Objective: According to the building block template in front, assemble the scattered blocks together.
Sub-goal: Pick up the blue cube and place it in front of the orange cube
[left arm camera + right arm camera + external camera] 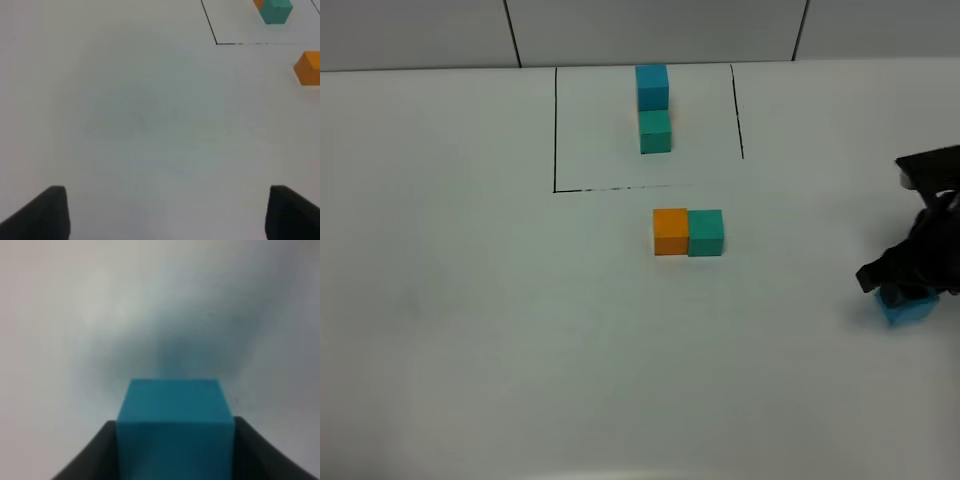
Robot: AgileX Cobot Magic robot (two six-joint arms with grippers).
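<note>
The building block template is a blue cube (pixel 652 87) joined to a teal-green cube (pixel 655 131) and an orange cube inside a thin black outline (pixel 555 130). Below it, an orange block (pixel 670 231) touches a teal-green block (pixel 705 232) on its right. At the far right, my right gripper (pixel 905 283) holds a blue block (pixel 908 306) off the table. In the right wrist view the blue block (pixel 175 425) fills the gap between the dark fingers (pixel 90 455), which press its sides. My left gripper (pixel 167 212) is open over bare table, with the orange block (pixel 308 67) far ahead of it.
The white tabletop (pixel 470 330) carries all the blocks but the blue one in my right gripper. The template's teal-green cube (pixel 275 11) and a corner of the black outline (pixel 216 43) show in the left wrist view. Grey wall panels (pixel 650 30) run along the back.
</note>
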